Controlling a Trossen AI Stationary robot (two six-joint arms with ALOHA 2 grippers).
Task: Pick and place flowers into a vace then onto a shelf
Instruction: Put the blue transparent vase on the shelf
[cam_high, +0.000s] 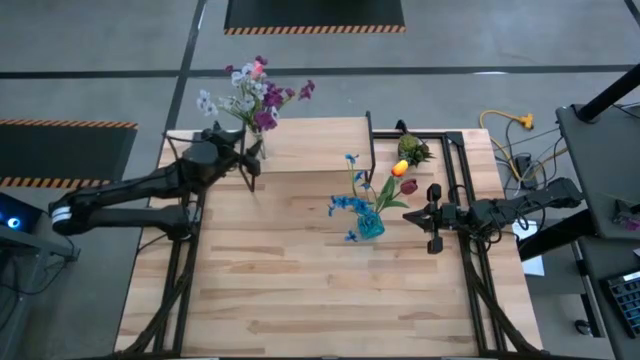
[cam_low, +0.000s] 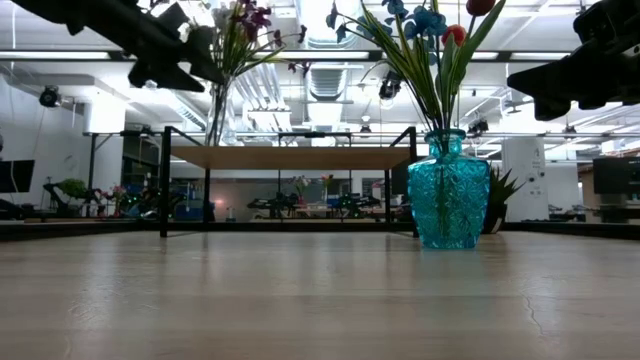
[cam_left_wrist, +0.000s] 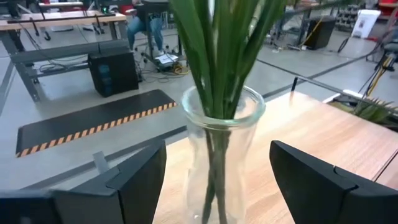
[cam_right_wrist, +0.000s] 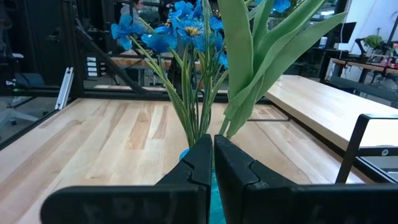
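Purple, pink and white flowers (cam_high: 255, 92) stand in a clear glass vase (cam_left_wrist: 217, 162) on the shelf (cam_high: 310, 145), left jaws released around it, right jaws clenched empty.

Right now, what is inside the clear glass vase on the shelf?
The clear glass vase holds several green stems going down to its base. Their purple, pink and white blooms show from above. Whether there is water cannot be seen. The left gripper has open jaws on either side of it.

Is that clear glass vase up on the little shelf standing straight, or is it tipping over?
Upright. The clear glass vase stands straight on the low light-wood shelf, green stems rising from its mouth, between the open left gripper fingers.
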